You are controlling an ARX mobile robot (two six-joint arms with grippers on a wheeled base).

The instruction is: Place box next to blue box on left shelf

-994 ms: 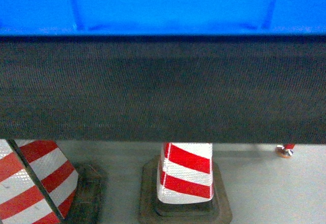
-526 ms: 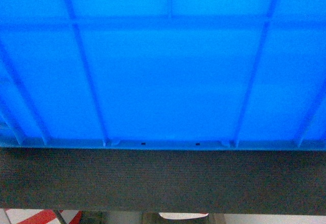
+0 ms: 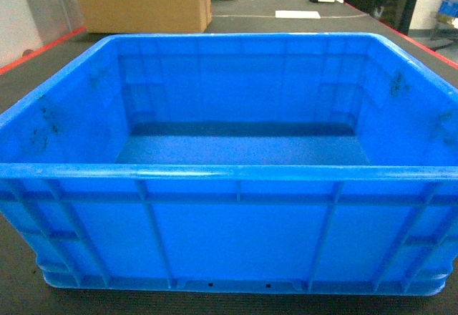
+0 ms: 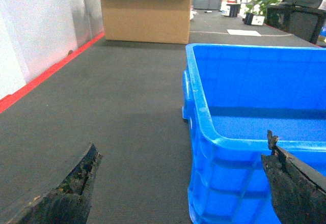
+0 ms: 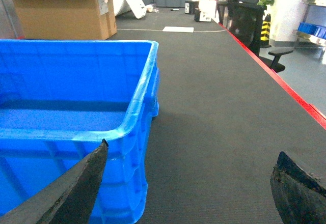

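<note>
Both claws open: left claw (image 4: 178, 183) and right claw (image 5: 188, 183) straddle the box (image 3: 236, 222) corners, lower frame. Grip both side rims evenly.

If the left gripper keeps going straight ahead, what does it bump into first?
Probably the box: its near left corner sits between the open left gripper's fingers. Depth is hard to judge.

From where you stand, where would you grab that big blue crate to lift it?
Probably by the thick rim on the two short side walls of the blue crate, one tool per side. The left tool and right tool are open and already straddle its near corners, and the empty, upright crate offers rims from outside.
</note>
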